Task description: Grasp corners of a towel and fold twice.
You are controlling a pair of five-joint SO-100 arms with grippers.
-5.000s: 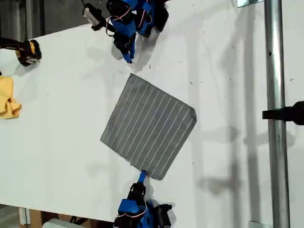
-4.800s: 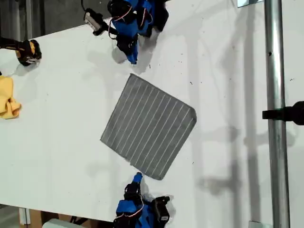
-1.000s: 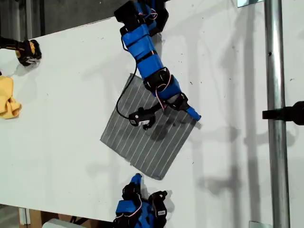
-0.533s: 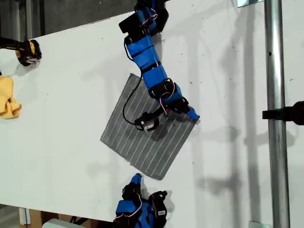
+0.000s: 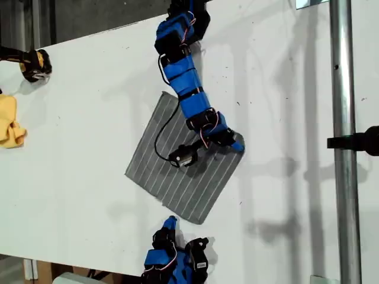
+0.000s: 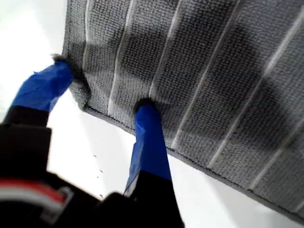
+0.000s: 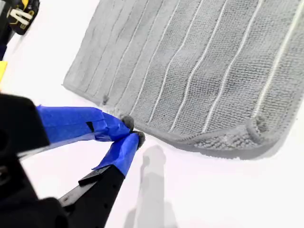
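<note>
My first gripper stands with its jaws spread over one corner of the towel. One blue fingertip presses down into the fabric, the other sits just off the edge, beside the corner tip. It does not yet pinch anything. In the exterior view this gripper is right of the frame's centre, at the towel's corner on the exterior view's right.

My second gripper has its jaws pressed together and holds nothing. Its tips are very near the towel's edge; I cannot tell if they touch it. In the exterior view it waits low in the frame, beside the lowest corner.

The towel lies flat on the white counter in the middle of the exterior view, turned like a diamond. It looks soft, light and limp, with a rough woven surface and a thicker hem. I judge it will sag and bunch when it is lifted, but it should not slip easily between the taped tips. The best place to take it is the very tip of a corner, on the hem, with one jaw under the edge.

A yellow cloth lies far at the exterior view's left edge.
</note>
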